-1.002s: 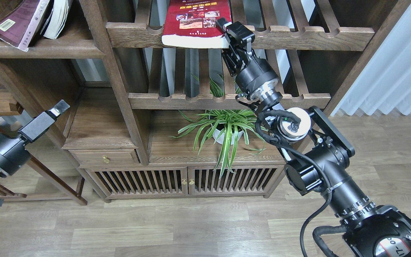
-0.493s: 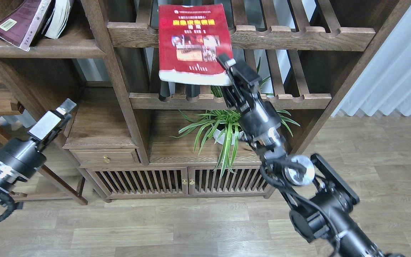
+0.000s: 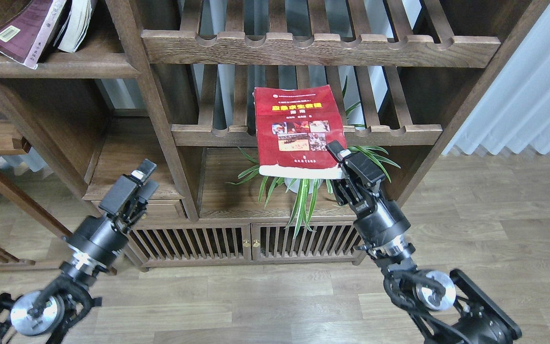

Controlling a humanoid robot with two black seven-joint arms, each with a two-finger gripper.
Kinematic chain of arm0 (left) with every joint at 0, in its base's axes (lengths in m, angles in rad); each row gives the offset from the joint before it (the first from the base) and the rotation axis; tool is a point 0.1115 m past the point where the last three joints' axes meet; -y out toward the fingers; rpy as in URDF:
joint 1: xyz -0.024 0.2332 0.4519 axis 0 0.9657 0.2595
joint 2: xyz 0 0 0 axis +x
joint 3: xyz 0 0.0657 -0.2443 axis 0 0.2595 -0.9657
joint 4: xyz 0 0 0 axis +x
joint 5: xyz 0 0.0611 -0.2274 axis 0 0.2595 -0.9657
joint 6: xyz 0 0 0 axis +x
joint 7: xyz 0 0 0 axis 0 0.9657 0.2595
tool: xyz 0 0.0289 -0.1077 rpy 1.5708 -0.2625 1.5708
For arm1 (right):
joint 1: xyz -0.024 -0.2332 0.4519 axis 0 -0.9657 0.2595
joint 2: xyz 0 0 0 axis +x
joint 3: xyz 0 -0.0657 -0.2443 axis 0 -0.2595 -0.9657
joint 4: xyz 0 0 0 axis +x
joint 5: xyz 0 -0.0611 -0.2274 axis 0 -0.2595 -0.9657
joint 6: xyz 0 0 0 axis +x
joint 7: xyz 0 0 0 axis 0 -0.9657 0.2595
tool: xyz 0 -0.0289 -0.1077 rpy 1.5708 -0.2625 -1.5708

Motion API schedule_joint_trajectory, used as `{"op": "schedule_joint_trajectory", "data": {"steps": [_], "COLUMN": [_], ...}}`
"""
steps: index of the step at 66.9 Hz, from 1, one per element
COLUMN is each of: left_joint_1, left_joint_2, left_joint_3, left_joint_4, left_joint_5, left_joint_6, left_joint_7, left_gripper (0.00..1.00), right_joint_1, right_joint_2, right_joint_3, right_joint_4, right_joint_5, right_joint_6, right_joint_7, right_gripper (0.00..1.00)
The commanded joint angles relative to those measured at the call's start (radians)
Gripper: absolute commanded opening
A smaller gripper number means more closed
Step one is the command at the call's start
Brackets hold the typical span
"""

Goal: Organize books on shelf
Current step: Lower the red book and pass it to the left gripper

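Observation:
The red book [image 3: 298, 128] with small photos hangs upright in the air in front of the lower slatted rack, above the plant. My right gripper [image 3: 341, 166] is shut on its lower right corner. The dark maroon book [image 3: 22, 28] and the pale book [image 3: 78, 23], showing its page edges, lean together on the solid dark-brown shelf [image 3: 65, 67] at the top left. My left gripper [image 3: 145, 177] is empty, its fingers slightly apart, in front of the small lower board, far below that shelf.
Two slatted racks, upper [image 3: 351, 48] and lower [image 3: 389, 134], fill the middle bay. A spider plant in a white pot [image 3: 299, 184] stands under the red book. Below are a brass-knobbed drawer [image 3: 140, 210] and a slatted-door cabinet [image 3: 246, 241]. A curtain [image 3: 523, 86] hangs at the right.
My right gripper has drawn the red book off the upper slatted rack and lowered it to the lower rack's height. My left arm has moved right and down.

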Motion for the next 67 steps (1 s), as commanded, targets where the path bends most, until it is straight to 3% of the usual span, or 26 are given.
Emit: {"op": "schedule_joint_trajectory", "data": {"steps": [1,7,33,46,67], "left_joint_1": [0.016,0.016,0.038,0.07,0.081], "left_joint_2": [-0.047,-0.093,-0.093,-0.093,-0.093], "left_joint_3": [0.005,0.007,0.108,0.18,0.194], "left_joint_4": [0.0,-0.006,-0.009,-0.001,0.006], "left_joint_5": [-0.003,-0.015,-0.024,-0.024,-0.043], "left_joint_6": [0.0,0.0,0.0,0.0,0.0], "left_joint_7": [-0.004,-0.012,-0.02,-0.044,-0.055], "left_gripper": [0.99,0.99,0.97,0.97,0.93], "right_joint_1": [-0.04,-0.071,-0.106,-0.115,-0.115], "right_joint_2": [-0.001,-0.001,-0.002,0.001,0.018], "right_joint_3": [-0.004,-0.03,-0.181,-0.204,-0.256], "right_joint_4": [-0.003,-0.004,-0.044,-0.04,-0.029], "right_joint_5": [0.001,0.001,-0.002,-0.008,-0.01], "right_joint_6": [-0.001,-0.001,-0.001,-0.001,-0.001], "right_joint_7": [-0.024,-0.036,-0.031,-0.025,-0.021], "right_gripper": [0.04,0.04,0.04,0.04,0.05]}}
